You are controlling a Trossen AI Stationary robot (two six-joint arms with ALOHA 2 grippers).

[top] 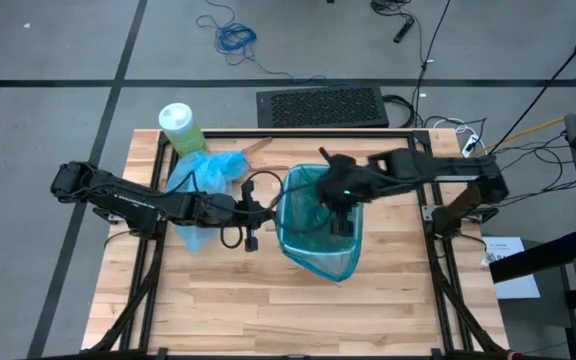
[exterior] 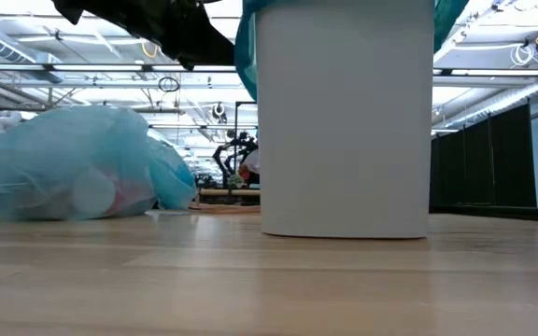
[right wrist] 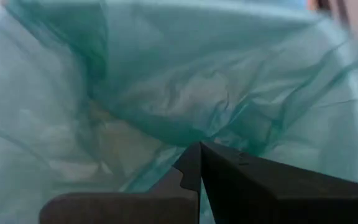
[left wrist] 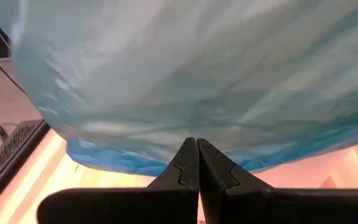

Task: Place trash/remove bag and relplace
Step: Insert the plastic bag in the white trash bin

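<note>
Our right gripper (top: 340, 222) reaches into the mouth of the white bin (exterior: 344, 121), fingers pressed together among the folds of its teal liner (right wrist: 166, 93); we cannot tell whether any film is pinched. Our left gripper (top: 251, 238) hangs just beside the bin, fingers closed, holding nothing. The full blue bag (top: 200, 180) lies on the wooden table (top: 268, 310) behind it, next to a green bottle (top: 180, 126). Beyond is an open room with ceiling lights.

The bag (top: 200, 180) lies left of the wastebasket (top: 320, 232), bottle (top: 180, 127) behind it.
</note>
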